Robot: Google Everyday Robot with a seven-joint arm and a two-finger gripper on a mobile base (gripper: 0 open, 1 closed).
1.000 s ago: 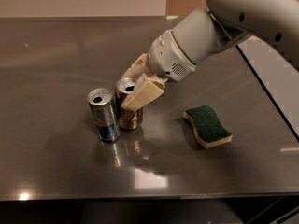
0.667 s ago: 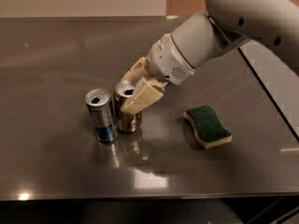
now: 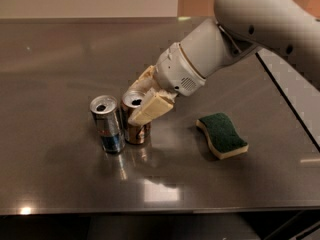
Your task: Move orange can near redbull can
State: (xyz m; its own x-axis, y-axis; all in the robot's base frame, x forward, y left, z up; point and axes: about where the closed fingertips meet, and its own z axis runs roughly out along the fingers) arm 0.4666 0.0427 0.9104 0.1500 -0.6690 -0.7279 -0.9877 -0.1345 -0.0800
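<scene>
The orange can (image 3: 136,129) stands upright on the steel table, just right of the redbull can (image 3: 107,125) and almost touching it. My gripper (image 3: 138,100) reaches in from the upper right and is opening at the orange can. One cream finger (image 3: 151,109) lies across the can's front. The other finger (image 3: 146,77) sits behind its top. The orange can's lower part and silver top show; its right side is hidden by the finger.
A green and yellow sponge (image 3: 221,134) lies on the table to the right of the cans. The table's front edge (image 3: 150,209) is near the bottom. A dark seam (image 3: 290,104) runs along the right side, with a paler surface beyond it.
The wrist has edged slightly down and left. Both cans have shifted slightly to the front left.
</scene>
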